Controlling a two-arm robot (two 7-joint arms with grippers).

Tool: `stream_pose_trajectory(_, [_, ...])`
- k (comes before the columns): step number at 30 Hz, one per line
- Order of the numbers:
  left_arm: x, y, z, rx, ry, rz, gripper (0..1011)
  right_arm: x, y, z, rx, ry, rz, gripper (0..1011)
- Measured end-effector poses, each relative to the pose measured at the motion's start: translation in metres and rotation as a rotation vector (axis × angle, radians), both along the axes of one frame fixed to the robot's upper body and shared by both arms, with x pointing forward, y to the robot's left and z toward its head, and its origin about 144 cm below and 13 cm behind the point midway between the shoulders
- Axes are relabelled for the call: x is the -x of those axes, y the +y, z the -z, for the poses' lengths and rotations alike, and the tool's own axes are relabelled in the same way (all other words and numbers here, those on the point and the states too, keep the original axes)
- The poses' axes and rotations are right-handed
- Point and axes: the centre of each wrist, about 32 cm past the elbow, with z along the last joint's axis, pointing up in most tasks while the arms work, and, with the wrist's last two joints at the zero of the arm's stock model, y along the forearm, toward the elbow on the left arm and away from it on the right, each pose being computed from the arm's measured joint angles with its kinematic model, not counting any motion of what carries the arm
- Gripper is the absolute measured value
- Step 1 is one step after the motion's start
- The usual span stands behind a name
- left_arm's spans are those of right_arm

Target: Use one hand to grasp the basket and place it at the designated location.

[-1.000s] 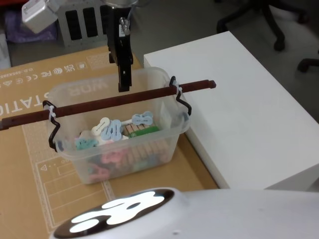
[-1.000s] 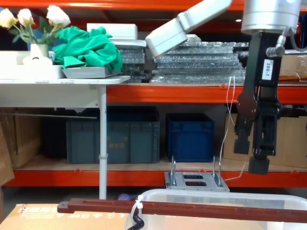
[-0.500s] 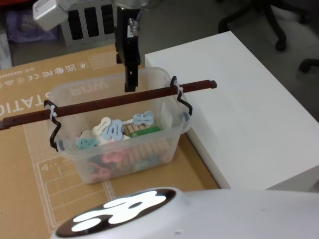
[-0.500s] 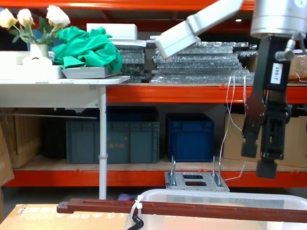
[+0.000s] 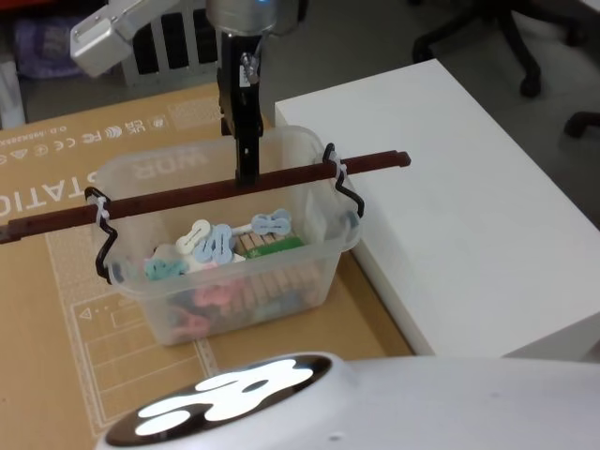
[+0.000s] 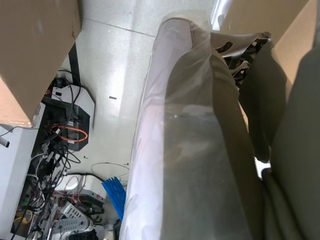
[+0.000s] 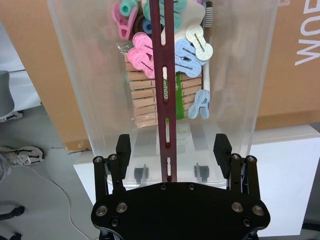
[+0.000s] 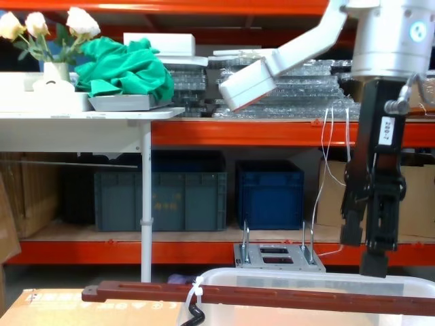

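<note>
The basket (image 5: 298,141) is seen standing on a brown cardboard sheet (image 5: 56,159), just beside the near corner of a white table (image 5: 450,187). Its dark red-brown bar handle (image 5: 187,197) is carried across the top of the tub on black hooked brackets (image 5: 345,199), with a white zip tie (image 5: 101,216) at the left end, and it sticks out past the rim on both sides. Pastel clips and wooden pegs (image 5: 214,246) are heaped inside. The right gripper (image 5: 247,173) is held upright over the basket's far part, pointing straight down, its tips still above the bar. In the right wrist view the gripper (image 7: 173,145) is shown with its fingers (image 7: 123,145) spread wide, the bar running between them and touched by neither. In the chest view the same gripper (image 8: 361,248) is seen on the right, hanging just above the tub's rim and the bar below it. Nothing is pinched.
</note>
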Motion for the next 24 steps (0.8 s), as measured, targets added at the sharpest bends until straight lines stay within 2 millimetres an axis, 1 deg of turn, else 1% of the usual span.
stream_pose_trajectory(6, [0.0,0.0,0.0,0.0,0.0,0.0,0,-0.008,0.008,0.007,0.013,0.02,-0.012,1000])
stream_pose_trajectory(12, [0.0,0.0,0.0,0.0,0.0,0.0,0,-0.02,0.02,0.017,0.031,0.05,-0.026,1000])
stream_pose_trajectory(15, [0.0,0.0,0.0,0.0,0.0,0.0,0,-0.028,0.025,0.025,0.039,0.073,-0.027,1000])
stream_pose_trajectory(24, [0.0,0.0,0.0,0.0,0.0,0.0,0,-0.039,0.03,0.042,0.05,0.119,-0.02,1000])
